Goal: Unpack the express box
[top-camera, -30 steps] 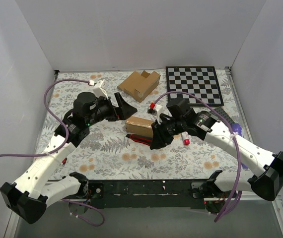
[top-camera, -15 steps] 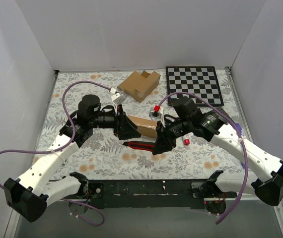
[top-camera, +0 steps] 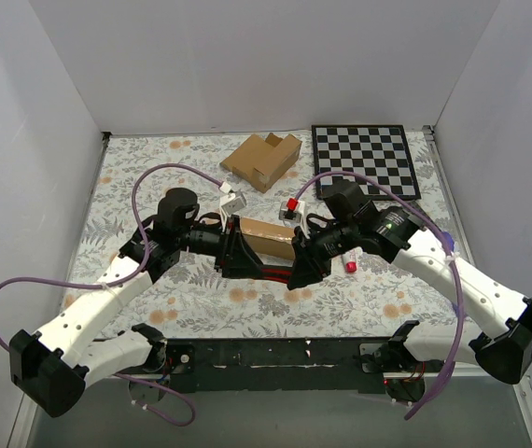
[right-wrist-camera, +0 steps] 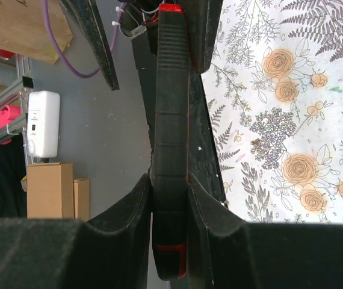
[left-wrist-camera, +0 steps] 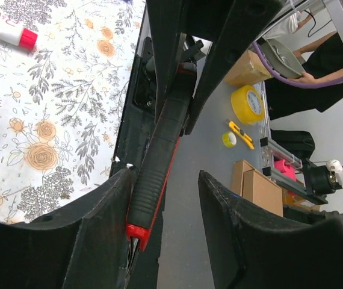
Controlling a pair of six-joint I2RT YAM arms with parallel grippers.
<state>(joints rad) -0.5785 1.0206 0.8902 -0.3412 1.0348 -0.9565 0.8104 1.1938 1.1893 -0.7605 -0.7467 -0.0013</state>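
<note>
The express box (top-camera: 268,236), a small flat brown carton, lies on the flowered cloth just behind both grippers. In front of it a red-and-black utility knife (top-camera: 268,273) is held level. My right gripper (top-camera: 301,271) is shut on one end of the knife's ribbed handle (right-wrist-camera: 171,120). My left gripper (top-camera: 238,257) stands open around the other end. There the knife (left-wrist-camera: 159,144) rests against one finger (left-wrist-camera: 99,211). A clear gap separates it from the other finger (left-wrist-camera: 231,211). My right gripper (right-wrist-camera: 170,180) presses both pads on the handle.
A larger notched cardboard box (top-camera: 262,159) stands at the back middle, with a chessboard (top-camera: 364,159) at the back right. A small red-topped item (top-camera: 291,205) sits behind the carton, and a white red-capped tube (left-wrist-camera: 3,27) on the cloth.
My left arm has swung right and forward to the knife, and its jaws have narrowed around the knife's free end. The right gripper has kept its hold on the knife.
</note>
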